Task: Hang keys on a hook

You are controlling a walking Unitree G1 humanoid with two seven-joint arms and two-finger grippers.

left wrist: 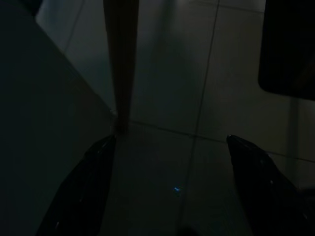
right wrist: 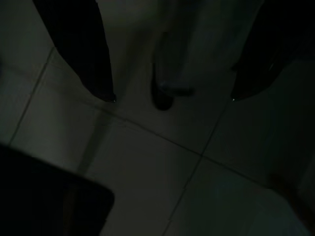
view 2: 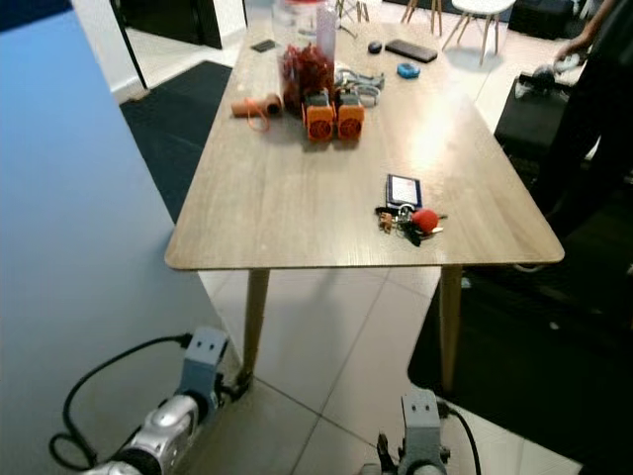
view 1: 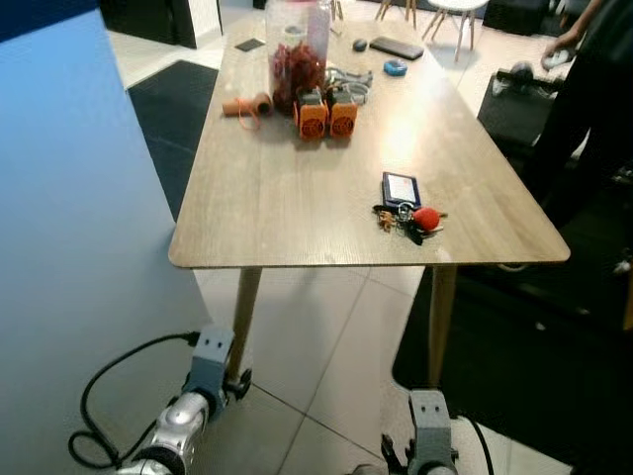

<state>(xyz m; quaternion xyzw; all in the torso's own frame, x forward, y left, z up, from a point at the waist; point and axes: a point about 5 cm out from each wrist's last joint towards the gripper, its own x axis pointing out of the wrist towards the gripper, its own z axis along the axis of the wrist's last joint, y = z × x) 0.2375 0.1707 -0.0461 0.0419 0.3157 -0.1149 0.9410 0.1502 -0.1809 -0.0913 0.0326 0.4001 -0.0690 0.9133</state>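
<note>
A bunch of keys point(view 1: 409, 220) with a red ball fob lies near the front edge of the wooden table point(view 1: 277, 198), a little right of the middle. Just behind the keys is a small dark card holder point(view 1: 401, 187). Both silver arms hang low in front of the table, well below the keys: the left arm point(view 1: 195, 391) by the table's front left leg, the right arm point(view 1: 430, 440) under its front right part. In the dark wrist views the left gripper point(left wrist: 171, 139) and the right gripper point(right wrist: 172, 98) stand open over floor tiles, with nothing between their fingers.
A blue-grey wall panel point(view 1: 69, 247) stands close on the left. Further back the table carries a clear jar point(view 1: 297, 54), two orange blocks point(view 1: 326, 116), a string spool point(view 1: 247, 104) and a phone point(view 1: 396, 47). A person in dark clothes point(view 1: 584, 109) stands at its right. Dark mats point(view 1: 514, 356) cover parts of the floor.
</note>
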